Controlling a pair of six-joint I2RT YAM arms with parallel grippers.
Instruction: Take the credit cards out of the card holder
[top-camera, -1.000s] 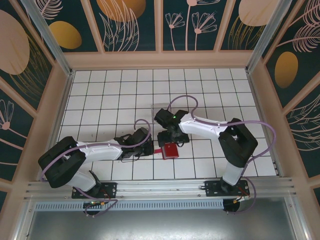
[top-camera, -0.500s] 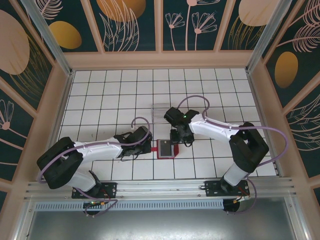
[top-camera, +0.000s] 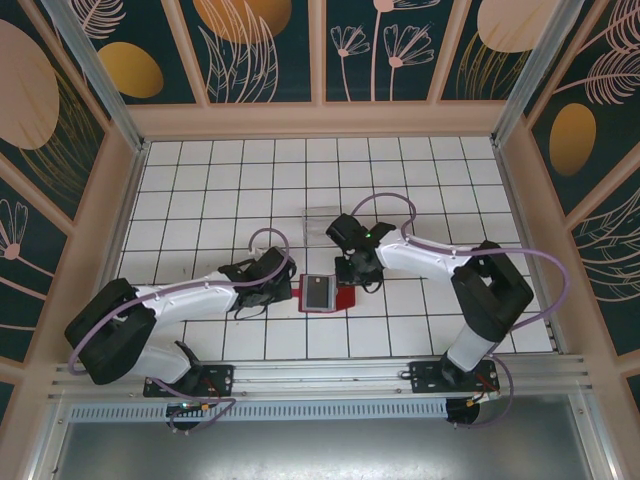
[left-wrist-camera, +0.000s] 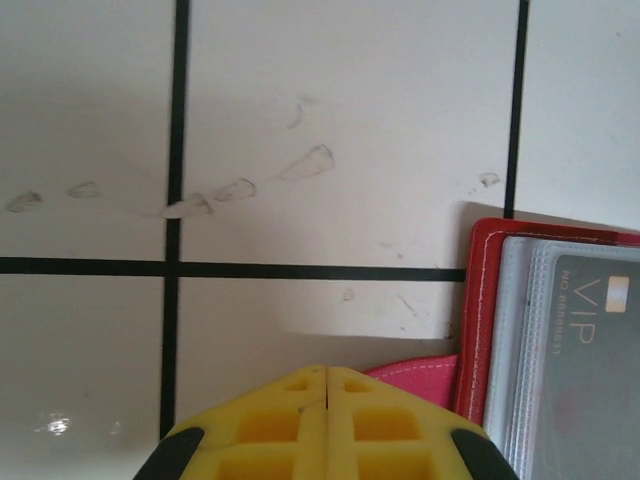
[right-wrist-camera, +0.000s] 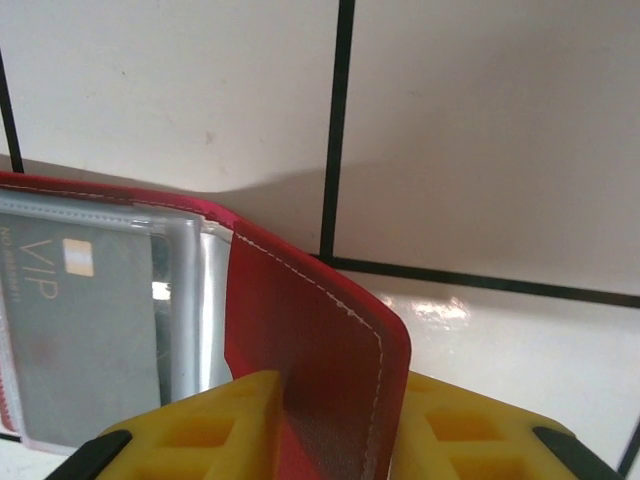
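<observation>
Table (top-camera: 200, 180) of white tiles ruled by black lines. Red card holder (top-camera: 325, 293) lying open toward the middle of the table's near edge, grey lining upward. Yellow-fingered right gripper (right-wrist-camera: 340, 382) part open around the holder's raised red flap, one finger on each side. Yellow-fingered left gripper (left-wrist-camera: 326, 374) at the holder's left edge, clenched, fingers pressed flat together. Grey VIP credit card (left-wrist-camera: 590, 370) tucked under a clear sleeve inside the holder. Pink closing tab (left-wrist-camera: 418, 374) poking out just beside the left fingers.
</observation>
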